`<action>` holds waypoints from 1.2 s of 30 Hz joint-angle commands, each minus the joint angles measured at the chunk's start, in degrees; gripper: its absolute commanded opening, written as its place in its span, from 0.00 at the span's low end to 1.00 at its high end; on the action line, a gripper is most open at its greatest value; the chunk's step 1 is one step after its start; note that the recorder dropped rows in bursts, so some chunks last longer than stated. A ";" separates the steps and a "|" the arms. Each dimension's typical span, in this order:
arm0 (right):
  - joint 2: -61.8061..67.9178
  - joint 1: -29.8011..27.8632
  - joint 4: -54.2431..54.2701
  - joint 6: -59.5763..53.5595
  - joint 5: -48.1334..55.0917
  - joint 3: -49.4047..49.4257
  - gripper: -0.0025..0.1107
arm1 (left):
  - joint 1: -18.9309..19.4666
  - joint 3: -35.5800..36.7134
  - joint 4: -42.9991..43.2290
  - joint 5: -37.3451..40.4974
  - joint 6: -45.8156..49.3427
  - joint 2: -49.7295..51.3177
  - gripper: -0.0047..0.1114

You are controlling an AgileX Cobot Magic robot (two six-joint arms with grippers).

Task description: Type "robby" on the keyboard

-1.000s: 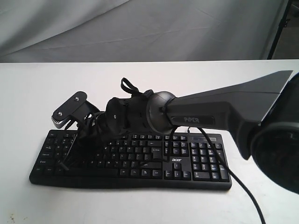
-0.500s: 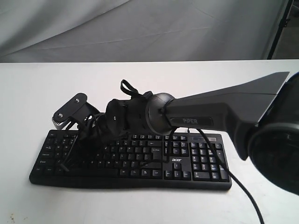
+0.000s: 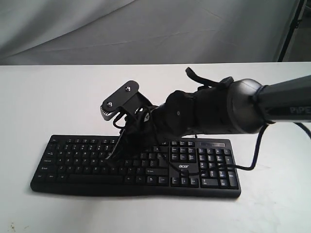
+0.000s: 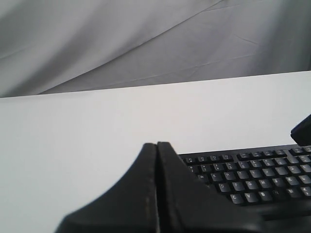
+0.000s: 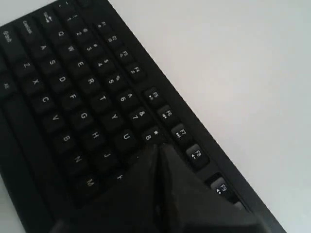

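The black keyboard [image 3: 204, 171] lies across the front of the white table [image 3: 43, 97], its "acer" logo beside the arrow keys. My right gripper [image 3: 120, 151] reaches over it from the right and points down at the middle of the letter block. In the right wrist view the right gripper [image 5: 158, 145] is shut with nothing held, its tip over the keyboard [image 5: 73, 97] just below the 8 key, right of U; whether it touches a key I cannot tell. In the left wrist view my left gripper [image 4: 156, 144] is shut and empty, hanging off the left end of the keyboard [image 4: 252, 179].
A thin black cable [image 3: 252, 158] loops from the right arm down over the number pad. The right arm's camera bracket [image 3: 119, 101] sticks up above the keyboard's back edge. Grey cloth [image 3: 146, 29] hangs behind the table.
The right arm has swung to the right along the keyboard. Its shut gripper moved from the left letter keys to the middle of the letter block.
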 commanded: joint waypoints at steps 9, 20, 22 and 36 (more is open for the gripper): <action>4.29 0.04 0.25 -0.29 -2.74 0.56 0.02 | -0.36 0.25 0.27 -0.42 -0.16 -0.20 0.04; 4.29 0.51 -0.15 -0.45 -4.53 0.56 0.02 | -0.36 0.25 0.27 -0.42 -0.16 -0.20 0.04; 4.29 1.20 -0.15 -0.45 -4.82 0.56 0.02 | -0.36 0.25 0.27 -0.42 -0.16 -0.20 0.04; 5.42 1.53 -0.90 -0.45 -6.24 0.32 0.02 | -0.36 0.25 0.27 -0.42 -0.16 -0.20 0.04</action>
